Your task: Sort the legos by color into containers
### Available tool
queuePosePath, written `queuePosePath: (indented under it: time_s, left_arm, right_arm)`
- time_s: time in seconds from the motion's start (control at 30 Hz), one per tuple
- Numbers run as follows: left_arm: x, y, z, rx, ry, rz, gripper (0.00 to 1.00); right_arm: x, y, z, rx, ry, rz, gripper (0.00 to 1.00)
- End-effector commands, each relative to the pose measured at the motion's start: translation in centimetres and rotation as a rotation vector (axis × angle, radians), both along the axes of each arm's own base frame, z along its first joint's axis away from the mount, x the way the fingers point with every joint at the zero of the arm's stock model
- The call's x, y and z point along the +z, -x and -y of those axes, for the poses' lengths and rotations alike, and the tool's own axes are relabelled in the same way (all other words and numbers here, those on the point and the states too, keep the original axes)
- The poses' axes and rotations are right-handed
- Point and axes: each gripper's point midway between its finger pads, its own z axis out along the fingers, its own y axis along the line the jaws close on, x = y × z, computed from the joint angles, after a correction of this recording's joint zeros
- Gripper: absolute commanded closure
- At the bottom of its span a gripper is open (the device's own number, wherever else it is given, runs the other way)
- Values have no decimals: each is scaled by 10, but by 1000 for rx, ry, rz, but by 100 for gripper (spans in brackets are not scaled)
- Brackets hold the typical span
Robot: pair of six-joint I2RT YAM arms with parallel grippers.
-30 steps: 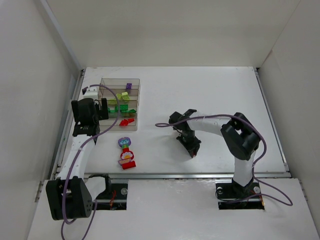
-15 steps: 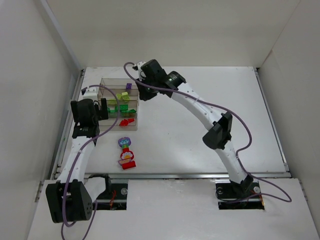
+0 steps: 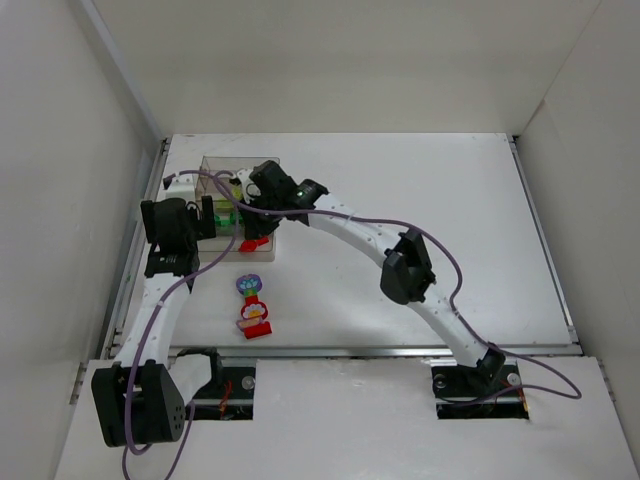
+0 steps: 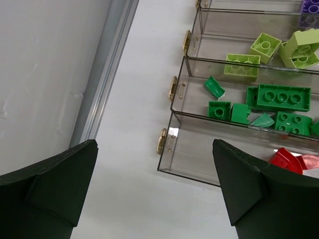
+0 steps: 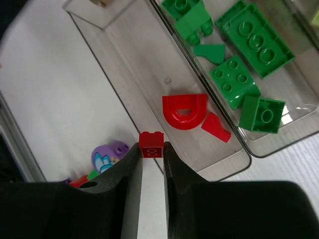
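Task looks mostly done. The tray sits at the left of the tabletop, with the bricks inside it already split by color. The tray's far compartment holds purple bricks, the next holds lime bricks, and the next holds dark green bricks. The tray's nearest compartment holds a red arch and a red slope piece.

Left to do, judged from these views:
- Drop one red brick, now in the right gripper.
- Place the flower-topped piece. It lies on the tabletop just off the tray's near side, not touching the tray. It is not the only loose piece that shows: red and pink ones lie beside it. It is mixed red, white and purple, so which compartment it belongs in is a judgement call.

Left gripper:
- It hangs at the tray's left end, by the near-left corner.
- Its fingers are spread wide with nothing between them.
- It touches nothing, and the tray's end wall shows through the gap.

Right gripper:
- Its arm reaches across from the right to the tray's near side.
- Its fingers are pressed in on the small red brick, pinched at the tips with the brick's studs up.
- The brick hangs over the near long wall of the tray's red compartment, close to the red arch. Whether it is fully inside the wall line is hard to tell.
- The likely next step is a small shift toward the tray's middle, then release.
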Motion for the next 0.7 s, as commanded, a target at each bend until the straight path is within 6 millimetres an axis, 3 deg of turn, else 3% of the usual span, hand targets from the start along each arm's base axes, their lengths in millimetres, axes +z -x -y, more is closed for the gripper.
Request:
queuePosePath:
  time_s: [0.0,0.07,0.1,0.17,0.2,0.3,0.33,0.4,0.47,0.5,0.6,0.67]
  left_arm:
    - [14,-4,-1,2,-24,67,0]
    - [16,-5,-1,2,-24,76,0]
    - [16,-5,-1,2,-24,76,0]
    - [16,-5,-1,5,-16,79,0]
    - [16,-5,-1,5,-16,79,0]
    - [16,-5,-1,5,-16,79,0]
    - [16,-5,-1,2,-24,77,0]
    - [14,-3,-1,2,-24,66,0]
    - [12,-3,0,-15,-36,49,0]
    - [15,-2,0,-15,-37,58,0]
    - [13,-2,9,-90,-49,20,0]
    - [19,-4,33,-275,-66,-7,2]
  right_arm:
    - [30,-6,-15,1,-90,74,93]
    - [28,-3,-17,17,-98,64,82]
    - [22,-1,-18,28,-95,50,67]
    - [22,-1,-18,28,-95,50,56]
    - [18,-1,-17,28,-87,43,36]
    - [19,0,-16,28,-87,43,4]
    - [17,-1,-14,19,-75,44,0]
    - [30,-1,-11,9,-81,58,0]
    - [27,-4,-4,-21,-58,71,0]
    - [50,-5,-3,-32,-93,108,0]
    - [79,-14,13,-111,-99,184,0]
    - [94,-27,31,-211,-71,252,0]
